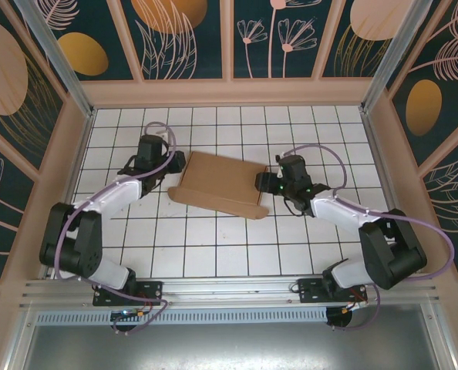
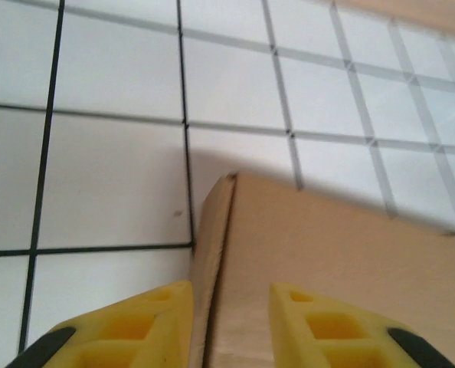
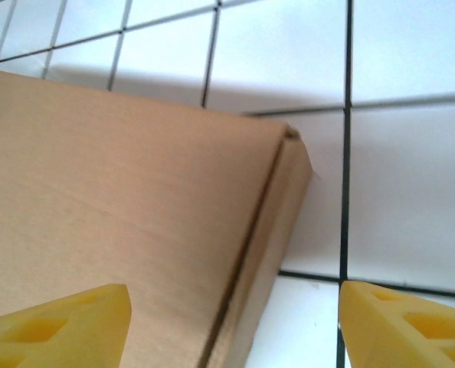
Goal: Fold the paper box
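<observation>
Top: paper box (image 1: pixel 217 183) at table (image 1: pixel 213 247) centre, left gripper (image 1: pixel 171 163) at its left end, right gripper (image 1: pixel 269 183) at its right end.
Left wrist: 2 fingers (image 2: pixel 147 322) narrowly straddle the box's side wall.
Right wrist: jaws wide, box edge between.

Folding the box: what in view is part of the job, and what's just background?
Job:
paper box
left gripper, jaws astride its side flap
right gripper, open over the opposite end

Background:
tiled table
patterned wall panels
</observation>
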